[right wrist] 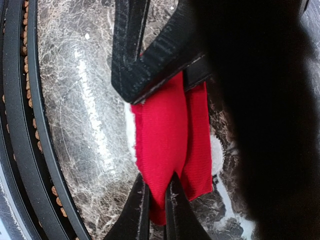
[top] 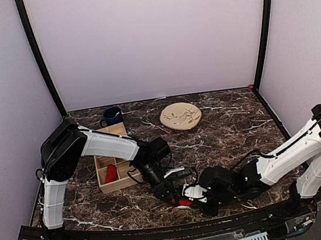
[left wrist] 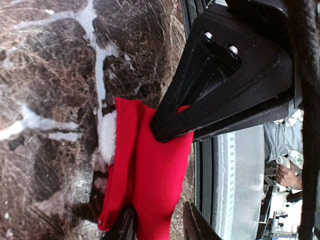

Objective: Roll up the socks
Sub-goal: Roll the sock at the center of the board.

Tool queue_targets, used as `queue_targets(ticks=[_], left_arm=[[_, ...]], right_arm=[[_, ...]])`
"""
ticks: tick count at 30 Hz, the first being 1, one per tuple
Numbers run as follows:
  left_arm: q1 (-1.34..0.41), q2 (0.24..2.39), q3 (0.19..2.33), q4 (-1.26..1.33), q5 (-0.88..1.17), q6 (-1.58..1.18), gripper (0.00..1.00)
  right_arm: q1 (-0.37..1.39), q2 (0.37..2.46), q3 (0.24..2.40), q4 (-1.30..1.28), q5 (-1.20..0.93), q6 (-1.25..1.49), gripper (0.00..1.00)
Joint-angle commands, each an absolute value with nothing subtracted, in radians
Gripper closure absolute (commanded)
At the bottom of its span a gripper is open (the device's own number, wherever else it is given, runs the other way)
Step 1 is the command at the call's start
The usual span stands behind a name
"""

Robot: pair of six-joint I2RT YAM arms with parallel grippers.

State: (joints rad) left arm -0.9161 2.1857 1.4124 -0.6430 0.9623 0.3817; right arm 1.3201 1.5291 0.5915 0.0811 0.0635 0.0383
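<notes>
Red soft fabric sock (right wrist: 170, 135), limp, light, best pinched at its bunched end; right gripper (right wrist: 157, 212) clamps it, left gripper (left wrist: 160, 224) straddles it, unclenched.

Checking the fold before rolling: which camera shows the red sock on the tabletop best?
Right wrist: the red sock sits mid-frame, both folded layers clear. Left wrist crops its end; top view shows only a red speck.

From above, the socks (top: 185, 202) show only as a red sliver, mostly covered by the left tool (top: 175, 197) and right tool (top: 193, 198); their markings are too small to tell.
</notes>
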Motion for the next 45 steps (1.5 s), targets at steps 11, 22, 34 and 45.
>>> queue_targets(ticks=[11, 22, 34, 45], left_arm=[[-0.863, 2.086, 1.33, -0.546, 0.831, 0.312, 0.62], [-0.839, 2.048, 1.299, -0.511, 0.802, 0.303, 0.61], [-0.83, 1.98, 1.26, -0.404, 0.758, 0.271, 0.59], [-0.827, 1.895, 1.177, -0.303, 0.695, 0.237, 0.57]], right_arm=[[1.293, 1.586, 0.586, 0.082, 0.027, 0.101, 0.96], [1.26, 1.625, 0.604, 0.062, -0.029, 0.123, 0.96], [1.206, 1.655, 0.625, 0.025, -0.131, 0.157, 0.96], [1.138, 1.681, 0.626, 0.025, -0.242, 0.222, 0.96]])
